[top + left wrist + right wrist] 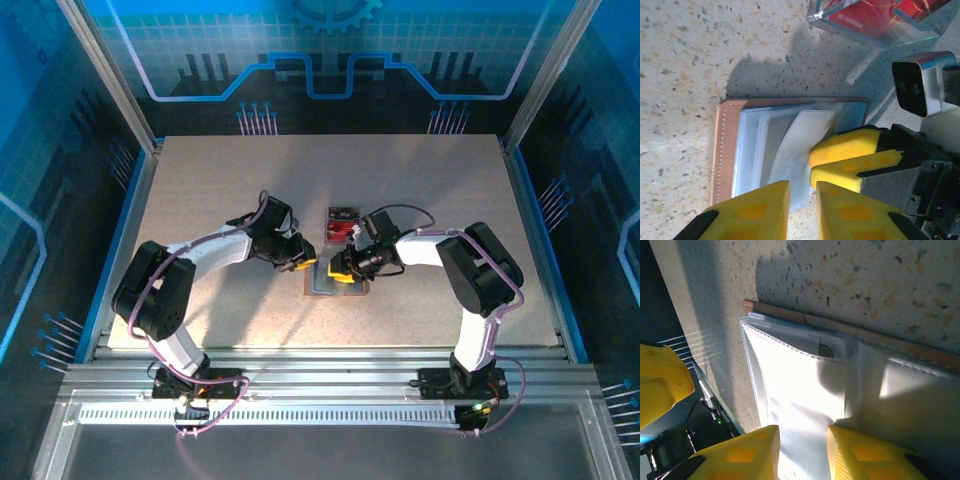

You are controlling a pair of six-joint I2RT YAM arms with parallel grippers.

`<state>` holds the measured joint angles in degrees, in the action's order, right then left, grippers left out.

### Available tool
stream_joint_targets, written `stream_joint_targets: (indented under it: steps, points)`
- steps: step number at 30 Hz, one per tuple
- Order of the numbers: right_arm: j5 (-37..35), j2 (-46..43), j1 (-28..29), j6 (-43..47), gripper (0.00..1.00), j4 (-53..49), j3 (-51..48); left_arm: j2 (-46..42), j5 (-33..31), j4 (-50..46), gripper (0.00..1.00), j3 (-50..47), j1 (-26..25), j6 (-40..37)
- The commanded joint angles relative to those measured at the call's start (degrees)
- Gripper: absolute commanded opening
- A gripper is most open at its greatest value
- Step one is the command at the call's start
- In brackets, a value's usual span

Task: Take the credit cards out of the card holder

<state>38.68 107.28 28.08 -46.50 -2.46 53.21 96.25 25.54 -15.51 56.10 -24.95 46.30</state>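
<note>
Crosswise, open card holder (729, 150), pockets up.

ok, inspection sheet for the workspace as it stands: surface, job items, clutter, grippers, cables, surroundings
surface: speckled beige table, nothing spilled.
job's things: card holder lies open, grey pockets up. Red credit cards sit in the clear tray beyond it. Cannot tell whether any are in the pockets.
clutter: nothing seen.
grippers: left gripper has its jaws slightly apart at a pocket's edge. Right gripper is part open at a grey pocket leaf of the card holder.
cables: a purple cable runs along each arm.
surroundings: blue-lit enclosure walls, aluminium rails at the near edge.
</note>
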Motion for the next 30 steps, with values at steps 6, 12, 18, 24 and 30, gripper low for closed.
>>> stream_joint_targets:
  steps: [6,12,18,24,30]
  points:
    - [0.39,0.28,-0.67,-1.18,0.31,0.44,-1.26,4.76,5.39,3.79,0.24,0.88,-0.45,2.65]
    - [0.35,-0.03,-0.68,-1.56,0.31,1.13,-2.1,6.52,4.82,4.46,0.27,0.07,-0.45,2.3]
    - [0.4,0.02,-0.65,-1.66,0.31,1.45,-2.41,7.9,5.57,5.75,0.28,-0.39,-0.54,2.76]
    - [0.26,-0.06,-0.68,-2.0,0.31,2.18,-2.5,8.92,5.62,4.34,0.29,-0.07,-0.97,2.37]
    - [0.78,-0.09,-0.71,-2.99,0.31,3.88,-3.2,8.12,7.2,4.18,0.27,-0.71,-1.73,2.37]
